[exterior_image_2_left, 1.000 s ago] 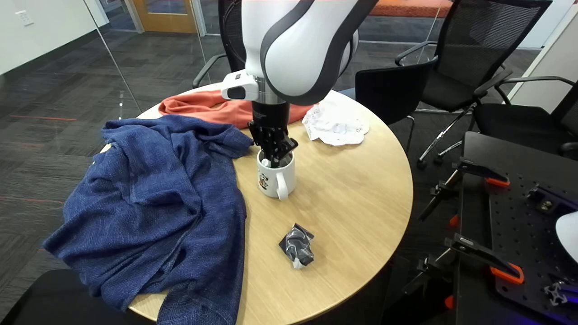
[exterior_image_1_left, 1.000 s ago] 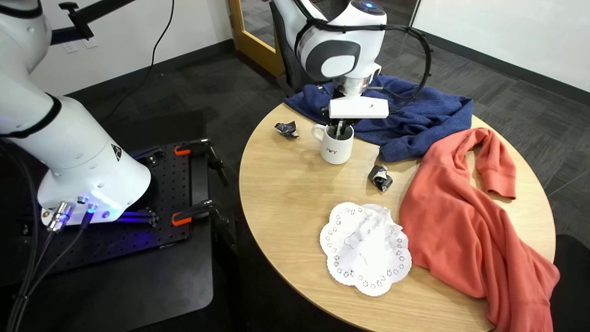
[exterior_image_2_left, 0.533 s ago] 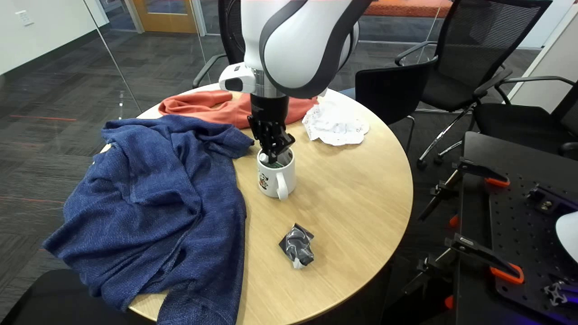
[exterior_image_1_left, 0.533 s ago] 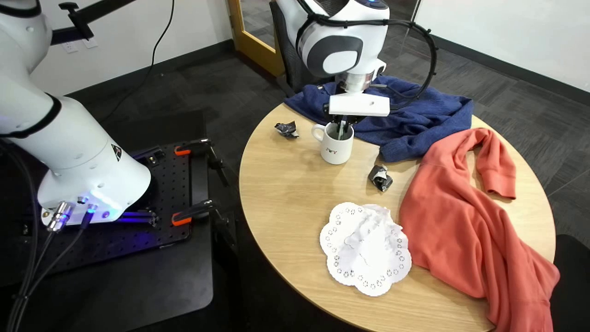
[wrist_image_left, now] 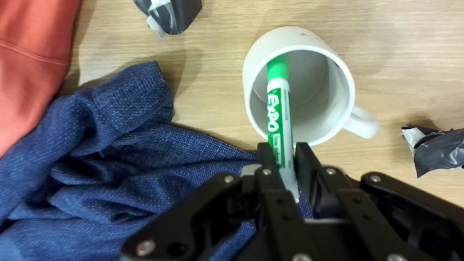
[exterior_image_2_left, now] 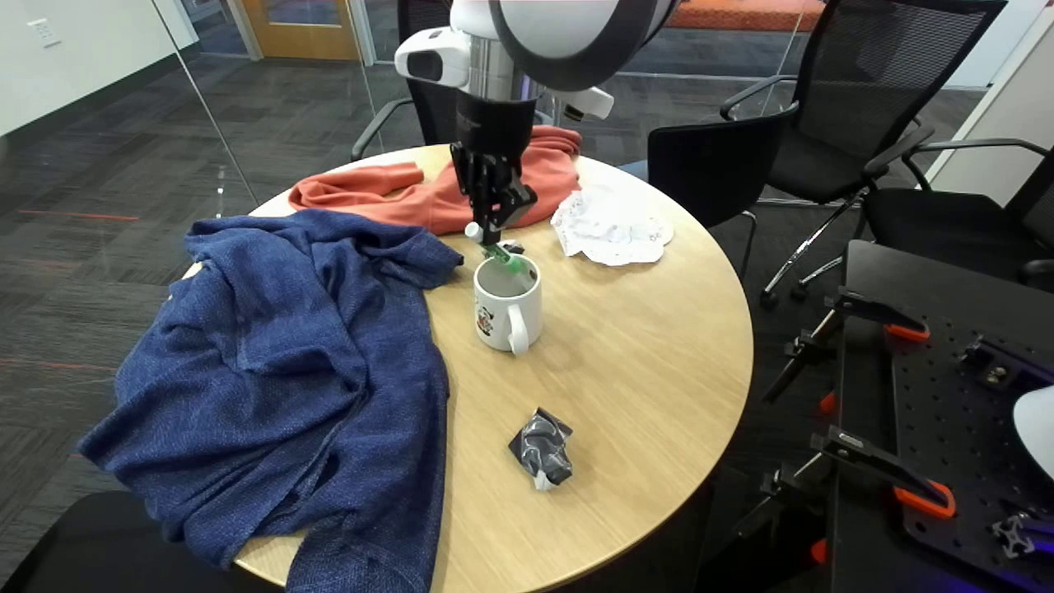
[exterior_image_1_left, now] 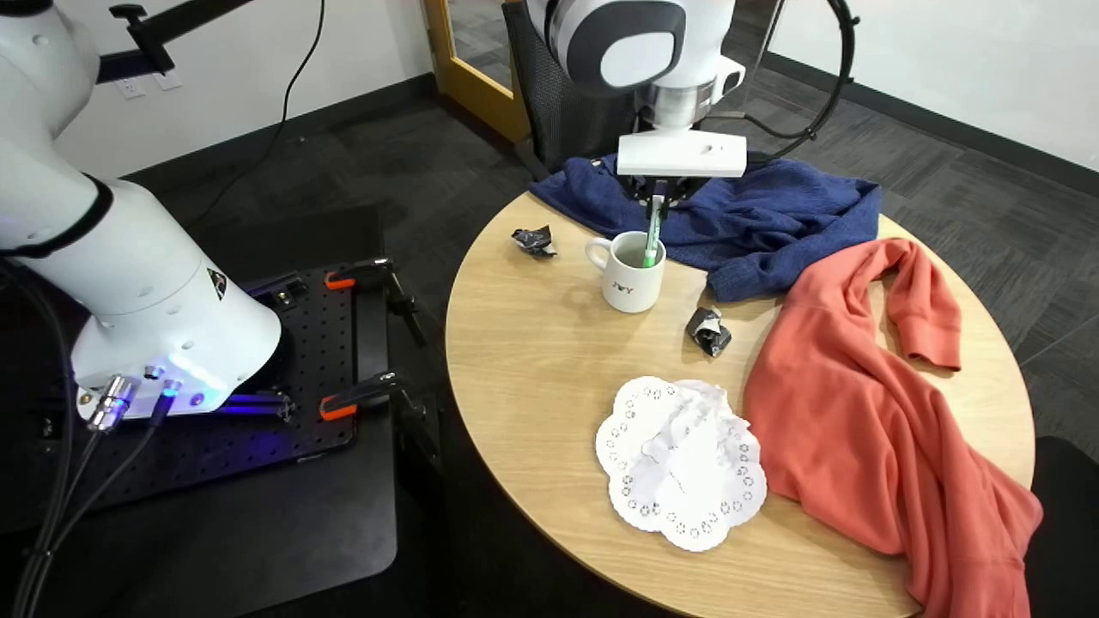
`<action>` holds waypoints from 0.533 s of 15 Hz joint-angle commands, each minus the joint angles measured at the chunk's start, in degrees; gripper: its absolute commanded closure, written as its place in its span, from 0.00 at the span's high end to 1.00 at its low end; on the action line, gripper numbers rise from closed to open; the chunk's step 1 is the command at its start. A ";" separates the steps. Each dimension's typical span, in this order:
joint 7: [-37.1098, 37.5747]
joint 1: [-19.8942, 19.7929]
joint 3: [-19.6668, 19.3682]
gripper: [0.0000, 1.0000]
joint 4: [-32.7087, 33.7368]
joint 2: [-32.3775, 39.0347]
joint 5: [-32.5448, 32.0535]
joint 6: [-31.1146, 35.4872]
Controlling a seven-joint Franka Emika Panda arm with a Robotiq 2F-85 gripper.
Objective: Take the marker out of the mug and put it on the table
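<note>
Pinching the marker (wrist_image_left: 280, 125), 2 fingers (wrist_image_left: 306, 159) stand narrowly parted.

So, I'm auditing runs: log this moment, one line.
gripper: shut on marker; marker: tilted, green end at mouth of mug; on table: not yet

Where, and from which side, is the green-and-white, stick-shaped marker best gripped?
Probably near the white end of the marker, from above: it tilts, green cap down toward the white ceramic mug, white end uppermost, clear of the rim. The end effector is clamped crosswise on the slim barrel there.
</note>
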 commanded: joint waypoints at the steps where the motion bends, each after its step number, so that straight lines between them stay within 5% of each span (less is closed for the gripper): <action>1: 4.41 -0.18 -0.19 0.05 -7.08 -9.54 0.33 1.48; 8: 20.03 3.02 -4.77 0.05 -15.53 -23.13 -6.32 -2.09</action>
